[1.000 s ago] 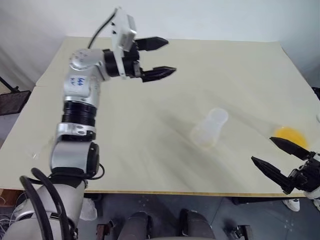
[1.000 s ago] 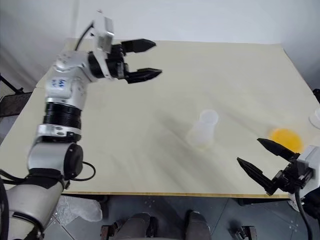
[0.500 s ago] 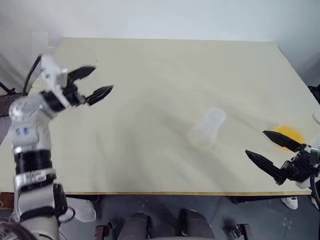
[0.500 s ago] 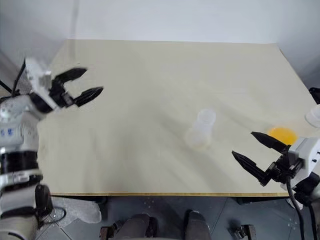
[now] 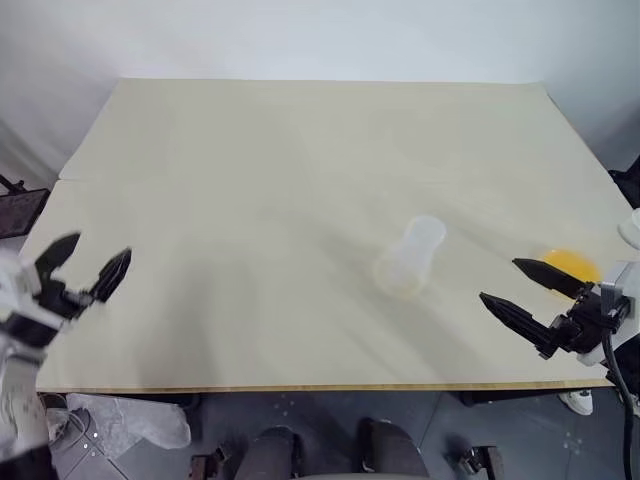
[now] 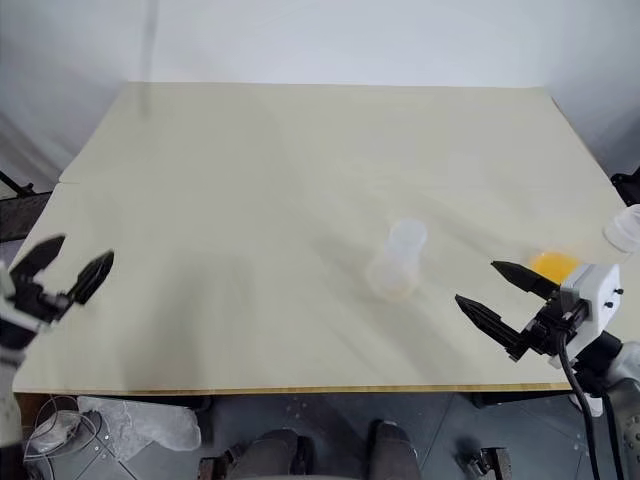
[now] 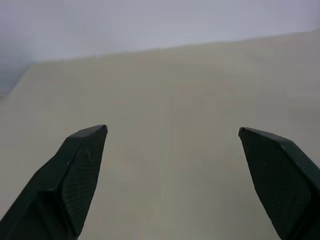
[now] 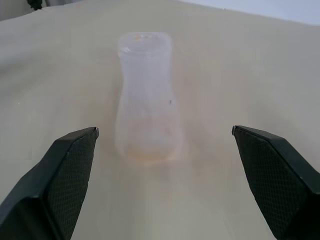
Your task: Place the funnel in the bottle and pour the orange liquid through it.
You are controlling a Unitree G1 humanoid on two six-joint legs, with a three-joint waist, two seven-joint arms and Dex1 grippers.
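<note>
I hold both pincers wide and empty. My left gripper [image 5: 84, 268] hangs at the lower left of the head view, over the left edge of the table [image 5: 300, 150], with bare tabletop ahead of it in its own wrist view. My right gripper [image 5: 528, 290] sits at the lower right, its jaws spread and aimed toward the middle of the table.

The bottle [image 5: 411, 258] stands upright a little right of centre in the head view, well apart from either pincer. In my right wrist view it stands between my two fingers [image 8: 65, 175] but farther off, its neck open and a faint orange tint at its base. The orange liquid [image 5: 572, 265] shows as a small bright pool at the right edge of the table, just beyond my right pincer; I cannot tell what vessel holds it. A small clear object [image 6: 622, 228] peeks in at the far right edge, above the pool; it may be the funnel, but I cannot tell.

I judge that the task is at its start: nothing sits in the bottle's neck. My next move calls for finding and gripping the funnel, a light pinch on thin clear plastic, then carrying it spout-down over the neck without tipping the bottle.
</note>
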